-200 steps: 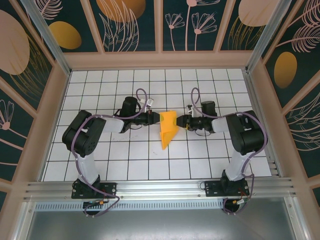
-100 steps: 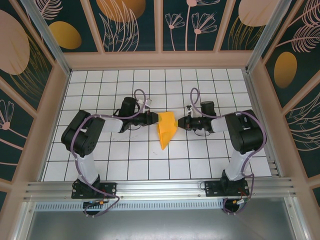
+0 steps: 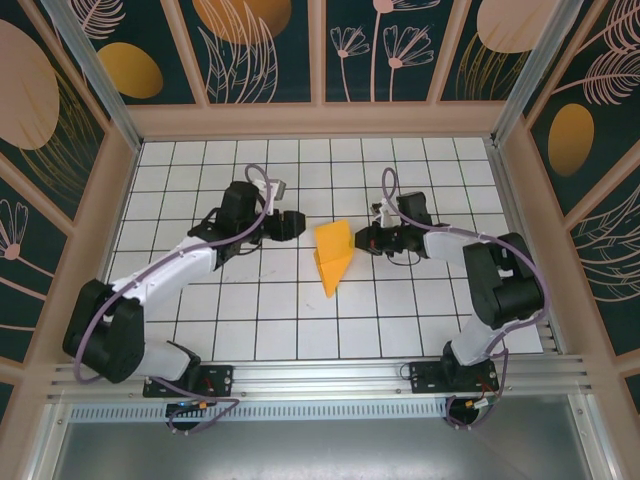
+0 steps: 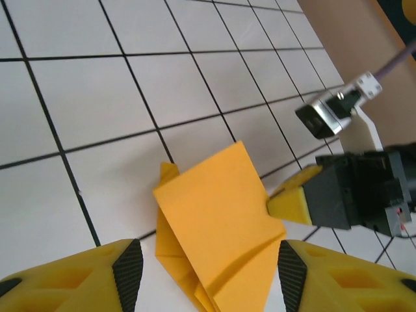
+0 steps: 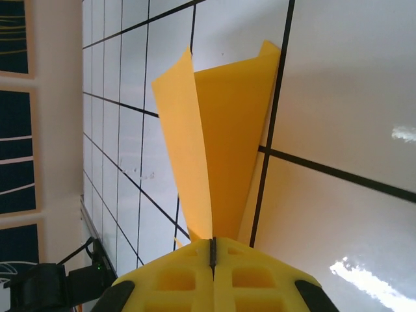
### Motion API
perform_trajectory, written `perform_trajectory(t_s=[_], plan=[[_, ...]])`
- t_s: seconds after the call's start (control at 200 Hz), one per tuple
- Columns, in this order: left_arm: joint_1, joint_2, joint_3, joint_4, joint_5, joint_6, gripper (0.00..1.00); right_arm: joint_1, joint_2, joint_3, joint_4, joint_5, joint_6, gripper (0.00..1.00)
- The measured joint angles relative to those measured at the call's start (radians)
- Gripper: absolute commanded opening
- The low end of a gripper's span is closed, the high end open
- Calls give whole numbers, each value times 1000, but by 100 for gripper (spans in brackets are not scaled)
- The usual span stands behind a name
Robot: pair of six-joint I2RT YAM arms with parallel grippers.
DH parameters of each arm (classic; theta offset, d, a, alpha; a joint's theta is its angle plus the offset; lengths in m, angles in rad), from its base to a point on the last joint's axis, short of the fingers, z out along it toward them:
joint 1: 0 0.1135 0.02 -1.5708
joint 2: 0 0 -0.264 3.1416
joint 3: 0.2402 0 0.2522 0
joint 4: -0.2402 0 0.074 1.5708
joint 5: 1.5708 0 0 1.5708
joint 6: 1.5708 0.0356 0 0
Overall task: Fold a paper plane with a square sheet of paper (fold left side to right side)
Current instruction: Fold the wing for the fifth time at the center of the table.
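Paper (image 3: 333, 256) sits dead centre on the white tiled table (image 3: 250, 320), folded into a tapering wedge. The broad end points toward the far wall and the tip toward my bases. It lies right between my two arms, on the middle rows of tiles.

My right gripper (image 3: 363, 243) is on its right edge, jaws pressed together with the paper nipped between them. From the right wrist you can see it clearly: the two yellow fingers (image 5: 175, 283) meet in a thin dark seam, and the paper (image 5: 227, 143) fans out from that seam. One narrow flap stands up on the left, with a wider panel beside it. The far corners hang over the black grid lines.

My left gripper (image 3: 297, 225) is on the other side, just beside the paper's left edge and not touching it. There's a sliver of white tile between us in the overhead view. Jaws spread, holding nothing. From the left wrist, the black pads (image 4: 128, 263) sit wide apart at the bottom of the view, and the paper (image 4: 214, 214) lies ahead of the gap between them. Its top layer is lifted and the creased layers underneath show at the near corner. Across from me, the right gripper's yellow tip (image 4: 294, 203) meets the sheet's far edge.
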Motion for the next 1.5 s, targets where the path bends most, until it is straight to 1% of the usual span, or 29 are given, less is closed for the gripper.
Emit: perform_trajectory(t_s=[0.195, 0.42, 0.54, 0.806, 0.986, 1.141, 1.316, 1.501], plan=[[-145, -15, -25, -61, -43, -2, 60, 19, -71, 39, -85, 75, 76, 1], [-308, 85, -23, -104, -142, -39, 61, 68, -76, 74, -144, 142, 151, 1], [-361, 131, -17, -109, -183, -69, 61, 84, -76, 74, -152, 161, 182, 1], [-397, 278, 86, -133, -279, -95, 60, 99, -68, 89, -169, 198, 208, 1], [-411, 340, 143, -143, -331, -107, 61, 106, -59, 90, -171, 215, 222, 0], [-413, 385, 157, -150, -359, -118, 59, 112, -46, 90, -173, 228, 230, 0], [-413, 408, 157, -172, -394, -129, 52, 114, -37, 90, -172, 231, 233, 0], [-413, 411, 157, -171, -395, -133, 44, 117, -16, 90, -173, 235, 233, 1]])
